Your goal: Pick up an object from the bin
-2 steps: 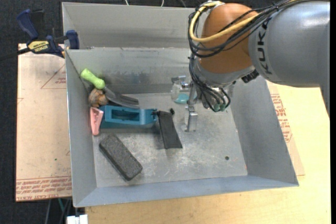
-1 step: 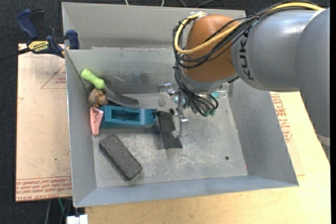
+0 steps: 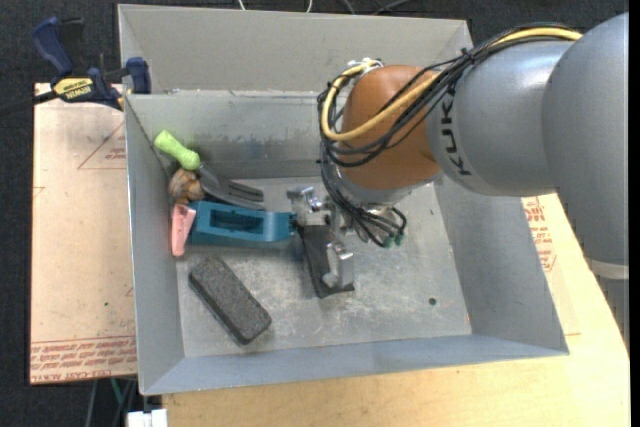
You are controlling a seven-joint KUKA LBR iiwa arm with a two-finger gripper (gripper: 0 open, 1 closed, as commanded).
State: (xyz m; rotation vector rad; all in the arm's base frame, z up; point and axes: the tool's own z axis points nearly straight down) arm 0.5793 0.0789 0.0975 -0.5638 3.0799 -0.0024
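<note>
The thing nearest to the gripper is a black flat piece, right at its fingers; next to it is a blue plastic piece [image 3: 240, 225], long and box-like, lying flat on the floor of the bin [image 3: 500, 315] a little left of the middle. Its right end is just beside the gripper [image 3: 328, 277], which is low in the bin, at or close to the bare floor. The gripper may be holding the black piece. Whether it is spread or pressed together I cannot tell, because the wrist and its dark parts cover it from above.

At the left end of the blue piece stands a narrow pink thing [image 3: 181, 227], touching it or nearly so. Above these lie a small brown thing [image 3: 184, 183] and a tool with a green handle [image 3: 178, 151], whose grey metal end reaches toward the blue piece. In front, apart from the others, a dark grey block [image 3: 230, 298] lies at an angle. The orange cover [image 3: 385, 130] and the yellow and black cables on the wrist hang over the middle of the bin.

In my judgement the main risk is that the gripper has no firm hold on the black piece, since I cannot see whether it is closed. If it moves left, it may push the blue piece into the pink thing. A grip only on the end could also let the black piece tilt and slip out when lifted.
</note>
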